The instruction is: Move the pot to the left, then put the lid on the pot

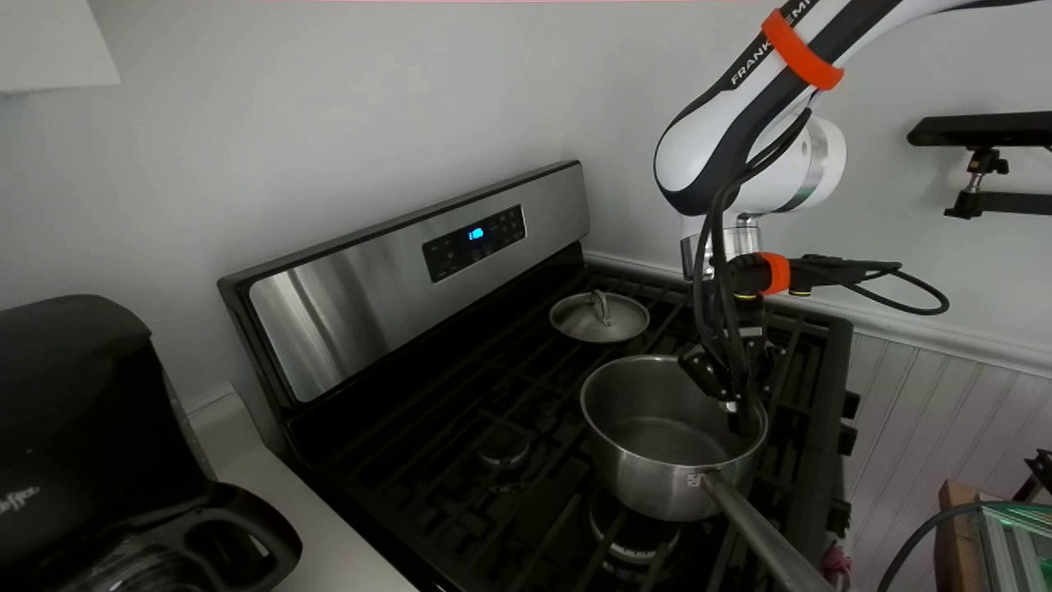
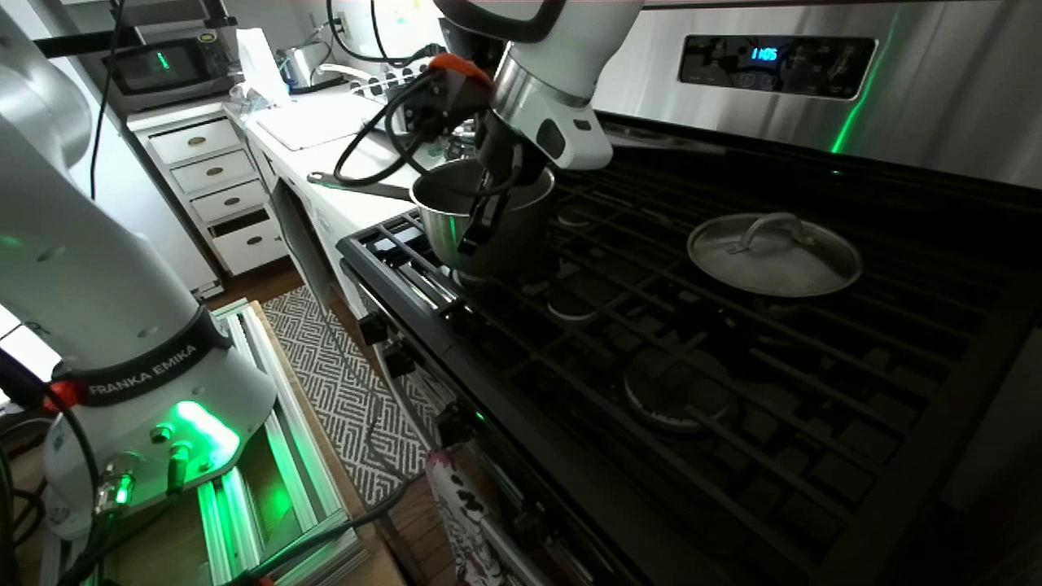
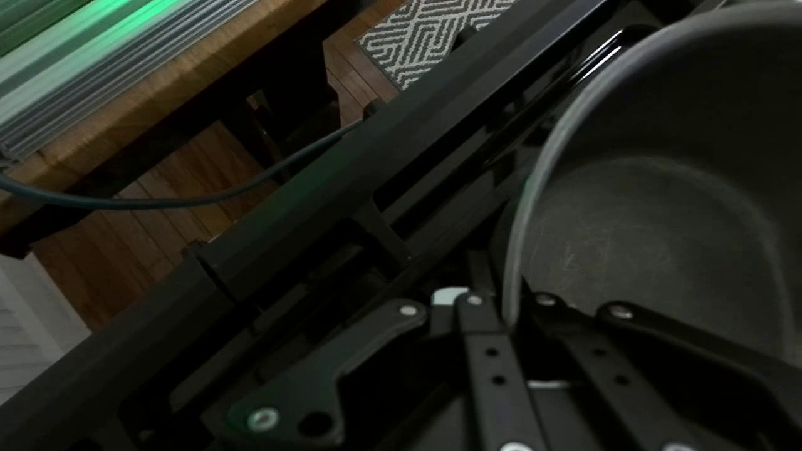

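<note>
The pot (image 1: 649, 485) is a shiny steel saucepan standing upright on the stove's front grates; it also shows in an exterior view (image 2: 442, 232). Its long handle (image 1: 764, 534) points away from the lid's side. My gripper (image 1: 735, 411) straddles the pot's wall from above, one finger inside and one outside, as seen also in an exterior view (image 2: 480, 224). In the wrist view the fingers (image 3: 509, 282) are close together with the pot's rim (image 3: 523, 207) between them. The lid (image 1: 598, 321) lies flat, handle up, on the back grates, apart from the pot, also seen here (image 2: 773, 264).
The stove's back panel (image 1: 403, 279) rises behind the grates. A black coffee maker (image 1: 82, 427) stands on the white counter (image 1: 320, 526). Stove knobs (image 2: 399, 358) and a patterned towel (image 2: 464, 505) are at the front. The robot's base (image 2: 155, 407) faces the stove.
</note>
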`<state>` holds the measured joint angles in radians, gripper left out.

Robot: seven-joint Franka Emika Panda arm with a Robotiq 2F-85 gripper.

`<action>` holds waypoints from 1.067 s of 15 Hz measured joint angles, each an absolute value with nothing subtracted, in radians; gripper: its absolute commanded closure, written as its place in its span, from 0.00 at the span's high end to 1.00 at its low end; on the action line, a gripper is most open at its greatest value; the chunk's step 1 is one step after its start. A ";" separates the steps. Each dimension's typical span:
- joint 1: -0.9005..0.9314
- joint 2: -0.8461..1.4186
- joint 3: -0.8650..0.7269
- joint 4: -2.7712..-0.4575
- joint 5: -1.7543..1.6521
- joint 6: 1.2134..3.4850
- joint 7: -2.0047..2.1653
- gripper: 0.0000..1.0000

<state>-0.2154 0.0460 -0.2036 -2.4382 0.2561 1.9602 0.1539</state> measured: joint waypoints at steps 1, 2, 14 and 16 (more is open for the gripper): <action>-0.215 0.043 -0.201 -2.444 0.271 1.960 0.156 0.01; -0.215 0.039 -0.199 -2.451 0.285 1.963 0.165 0.01; -0.172 -0.090 -0.153 -2.614 0.336 2.065 0.296 0.01; -0.165 -0.103 -0.147 -2.633 0.357 2.065 0.304 0.01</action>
